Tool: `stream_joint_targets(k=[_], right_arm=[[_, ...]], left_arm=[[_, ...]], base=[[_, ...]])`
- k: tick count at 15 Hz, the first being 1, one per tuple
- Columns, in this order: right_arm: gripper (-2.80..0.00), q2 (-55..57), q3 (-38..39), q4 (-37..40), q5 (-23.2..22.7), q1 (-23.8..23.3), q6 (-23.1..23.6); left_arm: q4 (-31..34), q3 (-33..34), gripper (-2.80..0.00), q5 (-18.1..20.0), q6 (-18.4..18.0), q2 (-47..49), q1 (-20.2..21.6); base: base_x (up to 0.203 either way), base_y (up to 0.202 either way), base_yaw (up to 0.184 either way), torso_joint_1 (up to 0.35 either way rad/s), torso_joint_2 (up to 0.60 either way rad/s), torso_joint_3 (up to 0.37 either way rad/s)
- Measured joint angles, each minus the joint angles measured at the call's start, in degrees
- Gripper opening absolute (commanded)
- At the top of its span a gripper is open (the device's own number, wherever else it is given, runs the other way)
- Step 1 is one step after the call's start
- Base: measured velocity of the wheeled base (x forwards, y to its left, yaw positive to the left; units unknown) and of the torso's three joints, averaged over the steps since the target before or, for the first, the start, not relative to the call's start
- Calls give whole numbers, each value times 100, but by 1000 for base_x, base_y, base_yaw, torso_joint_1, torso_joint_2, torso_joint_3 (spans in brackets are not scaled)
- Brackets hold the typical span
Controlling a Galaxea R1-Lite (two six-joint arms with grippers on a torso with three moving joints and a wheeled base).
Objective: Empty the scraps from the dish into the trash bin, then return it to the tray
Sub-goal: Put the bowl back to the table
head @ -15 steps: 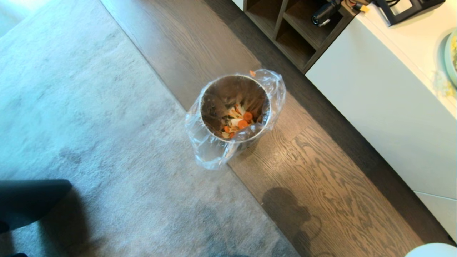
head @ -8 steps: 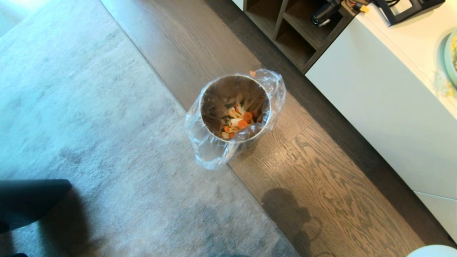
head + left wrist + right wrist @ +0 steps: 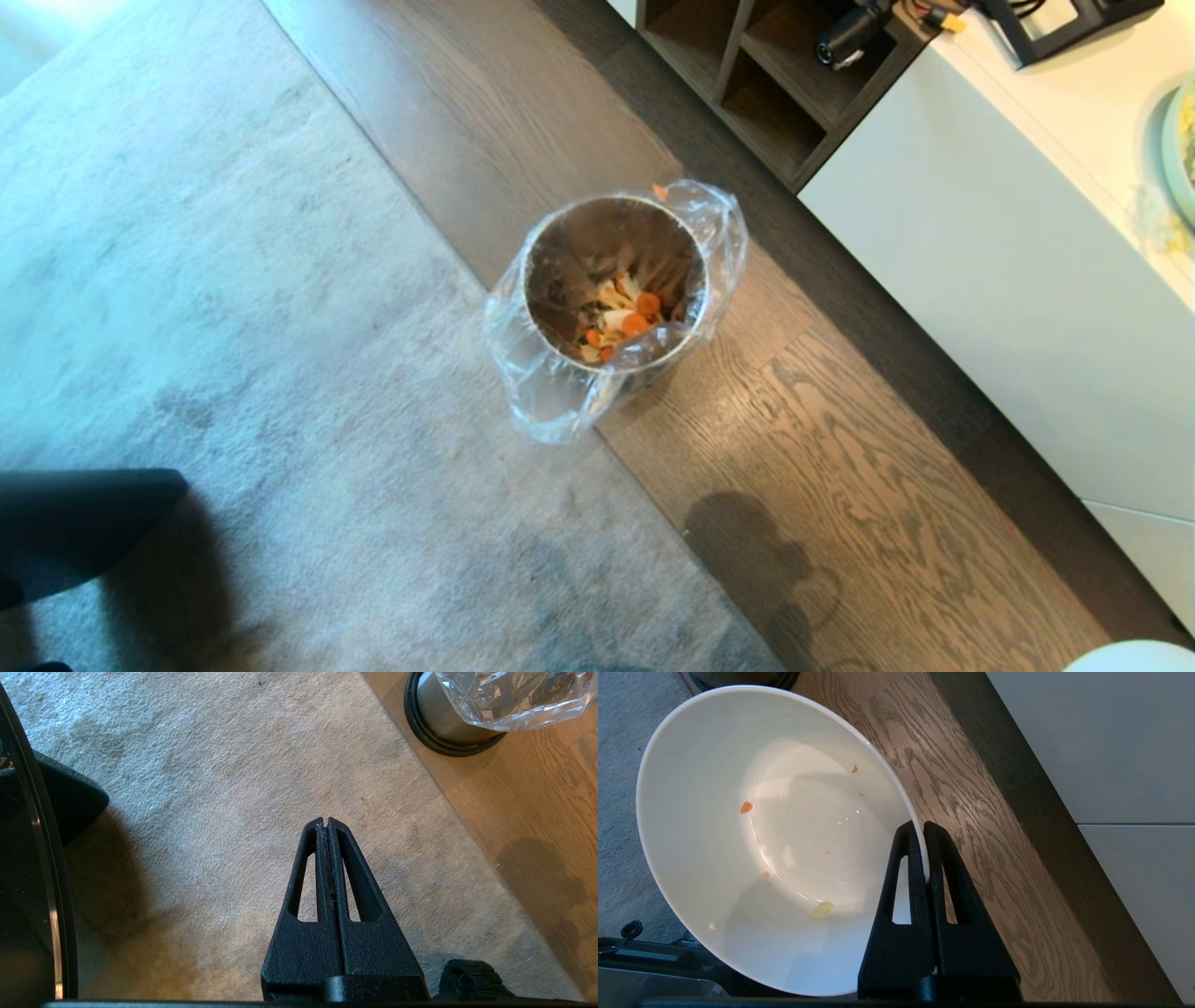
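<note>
On wood floor (image 3: 840,448) beside grey rug (image 3: 233,280), w/ white cabinet (image 3: 1008,280) at right: 1 trash bin (image 3: 611,280), scraps (image 3: 621,317) inside. Right tool (image 3: 924,828) clamps 1 dish (image 3: 738,835) by rim, crumbs left. Left tool (image 3: 327,822) closed, empty.

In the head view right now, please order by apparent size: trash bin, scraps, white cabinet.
1. white cabinet
2. trash bin
3. scraps, lying inside the bin
</note>
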State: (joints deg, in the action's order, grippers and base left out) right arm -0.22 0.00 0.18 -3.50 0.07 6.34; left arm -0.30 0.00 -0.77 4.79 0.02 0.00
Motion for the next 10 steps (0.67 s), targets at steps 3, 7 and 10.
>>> stream_joint_targets(k=[3,7,10], right_arm=[[-280,0,0,0,3,0,2],[-280,1,0,0,0,0,2],[-280,1,0,0,2,0,5]], left_arm=[[0,0,-280,2,0,0,0],[0,0,-280,2,-2,0,0],[0,0,-280,1,0,0,0]], base=[[0,0,0,0,0,0],[0,0,0,0,0,0],[0,0,0,2,2,17]])
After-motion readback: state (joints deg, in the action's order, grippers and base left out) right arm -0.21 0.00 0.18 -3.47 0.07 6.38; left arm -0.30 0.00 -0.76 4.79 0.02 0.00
